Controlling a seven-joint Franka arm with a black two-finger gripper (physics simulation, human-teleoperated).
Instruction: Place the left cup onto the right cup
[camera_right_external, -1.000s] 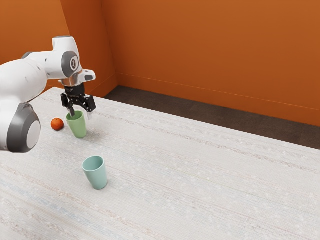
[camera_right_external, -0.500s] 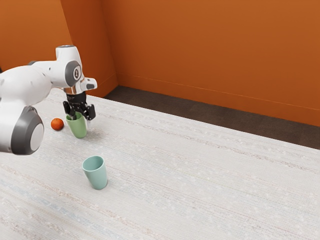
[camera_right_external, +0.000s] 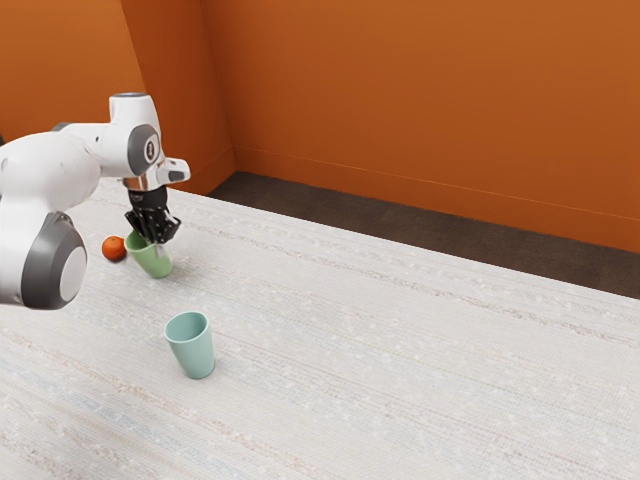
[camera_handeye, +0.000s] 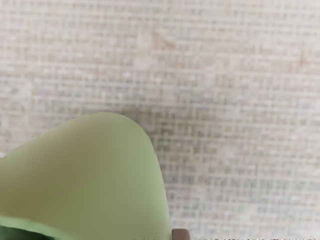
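Exterior view: black hand (camera_right_external: 151, 236) pinches smooth, tapered green cup (camera_right_external: 154, 262).

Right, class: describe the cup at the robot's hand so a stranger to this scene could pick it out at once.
Follow the white arm on the exterior view's left down to its black hand. The green cup is right under that hand, next to a small orange ball. Unlike the upright teal cup nearer the camera, it is yellow-green and tilted.
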